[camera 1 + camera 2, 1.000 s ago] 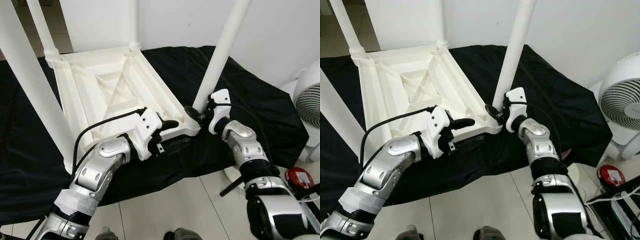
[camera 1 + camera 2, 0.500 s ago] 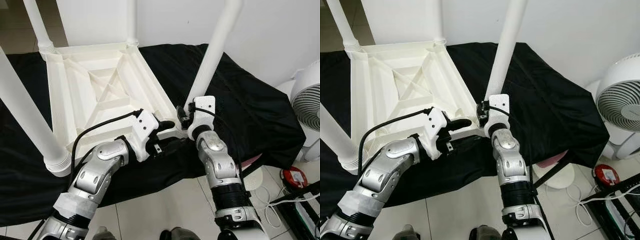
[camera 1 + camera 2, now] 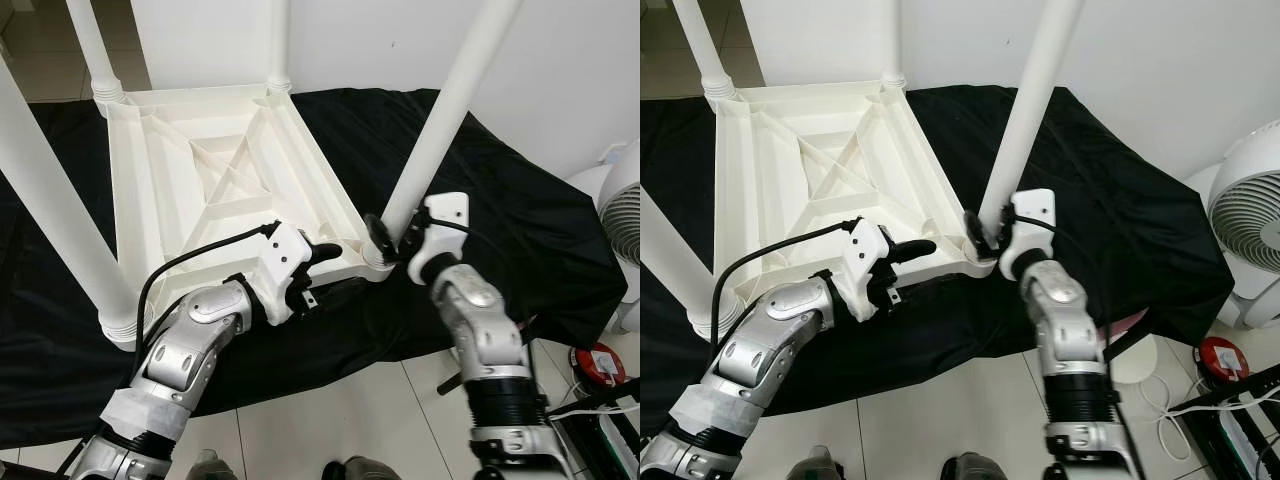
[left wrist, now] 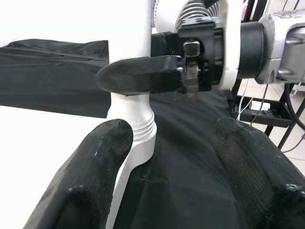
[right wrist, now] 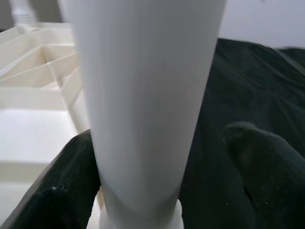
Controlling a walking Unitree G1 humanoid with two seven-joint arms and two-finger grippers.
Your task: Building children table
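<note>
Children's table (image 3: 215, 190) is upside down on a black cloth (image 3: 520, 210), underside up: white moulded plastic, rim plus diagonal ribs, 4 round white legs standing up from the corner sockets. Far legs sit at the back corners, 1 thick leg at the near-left corner.

Near-right leg (image 3: 440, 125) is the one in work. Right hand (image 3: 385, 240) is at its base, just above the ribbed collar where it enters the socket. Right wrist view: fingers (image 5: 259, 157) spread wide either side of the leg, 1 pad looks close to or touching it, the other apart. Not clamped as far as I can see.

Left hand (image 3: 318, 262) sits at the near rim of the table beside that same corner, fingers (image 4: 102, 143) wide, holding nothing. It looks to be bracing the rim, contact not clear.

Handling, my read:
- hollow plastic, light, stiff, not fragile
- smooth tapered leg, likely slippery under hard pads, so grip low near the collar
- long leg means leverage; pushing high would tip the light frame on the soft cloth
- hold the frame by rim or ribs, not the thin panel

Fan (image 3: 625, 215) stands off to the right, clear of the work.
</note>
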